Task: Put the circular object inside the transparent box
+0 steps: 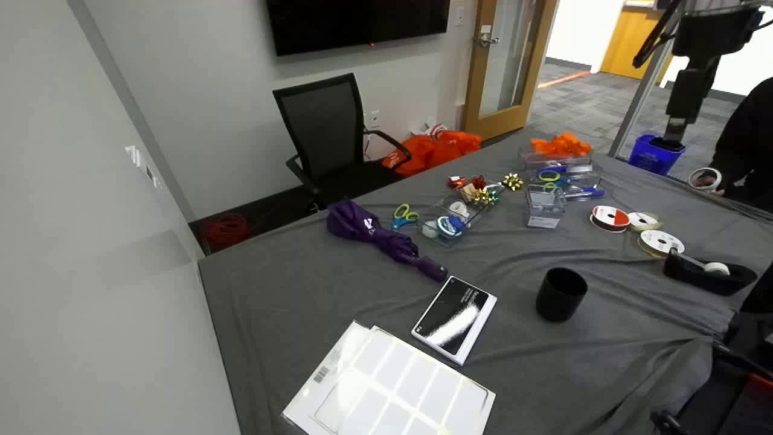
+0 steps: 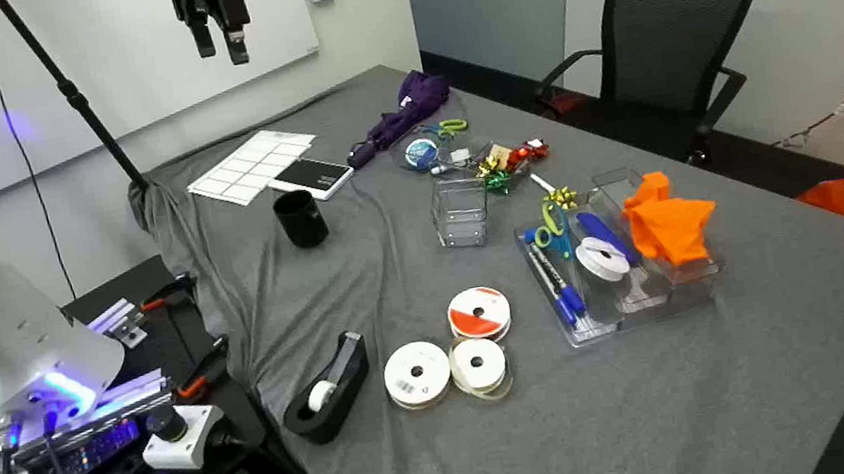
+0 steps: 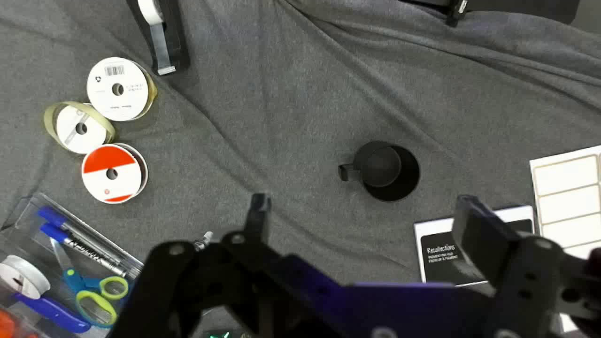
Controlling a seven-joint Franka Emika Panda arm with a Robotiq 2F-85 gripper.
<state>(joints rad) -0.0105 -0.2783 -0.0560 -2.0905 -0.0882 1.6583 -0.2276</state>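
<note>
One cube-like clear box point(image 2: 461, 217), three loose ribbon spools point(image 2: 466, 354) and one cup point(image 2: 303, 223) sat on the worktop point(image 2: 664, 401), well below the wide-set, empty jaws.

Chair point(image 2: 681, 39) at upper right in an exterior view, umbrella point(image 2: 414, 100) upper middle. Cup point(image 3: 389, 171) right of centre, wrist view.

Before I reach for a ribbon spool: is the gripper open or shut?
Open: in the wrist view the gripper has its fingertips well apart, nothing held between them.
</note>
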